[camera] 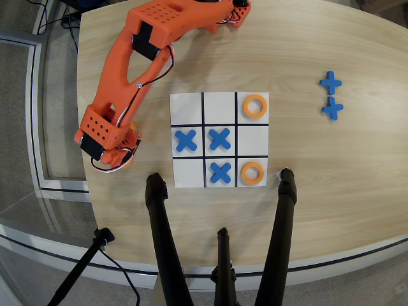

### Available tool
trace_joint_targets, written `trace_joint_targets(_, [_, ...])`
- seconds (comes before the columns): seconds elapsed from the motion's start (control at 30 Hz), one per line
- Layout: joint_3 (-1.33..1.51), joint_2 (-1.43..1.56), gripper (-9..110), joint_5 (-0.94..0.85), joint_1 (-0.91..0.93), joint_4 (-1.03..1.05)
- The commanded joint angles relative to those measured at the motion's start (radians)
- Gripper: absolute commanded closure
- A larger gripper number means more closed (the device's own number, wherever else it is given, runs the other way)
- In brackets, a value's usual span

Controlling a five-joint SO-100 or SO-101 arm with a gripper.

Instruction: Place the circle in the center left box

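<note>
The orange arm reaches down from the top of the overhead view to the table left of the white nine-square board. Its gripper is low over the table there, and the wrist hides its fingers. A pale orange sliver shows under it, perhaps a ring; I cannot tell if it is held. Two orange rings lie on the board, one in the top right square and one in the bottom right square. The plain white middle-row end square is on the board's right side in this view. The middle-row left square bears a blue cross.
Blue crosses also lie in the centre square and the bottom middle square. Two spare blue crosses lie at the right of the table. Black tripod legs cross the table's front edge.
</note>
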Motion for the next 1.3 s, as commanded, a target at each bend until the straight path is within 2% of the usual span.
trace_joint_targets(0.0, [0.009, -0.009, 102, 0.012, 0.006, 0.023])
trace_joint_targets(0.23, [-0.014, 0.031, 102, 0.023, 0.005, 0.097])
trace_joint_targets(0.47, [0.138, 0.333, 102, 0.028, -0.098, 0.143])
trace_joint_targets(0.77, [0.775, 0.948, 102, 0.160, -0.426, -0.133])
trace_joint_targets(0.97, [1.039, 1.281, 102, 0.275, -0.670, -0.140])
trace_joint_targets(1.07, [1.118, 1.362, 102, 0.331, -0.781, -0.150])
trace_joint_targets(1.27, [1.138, 1.316, 102, 0.416, -0.942, -0.244])
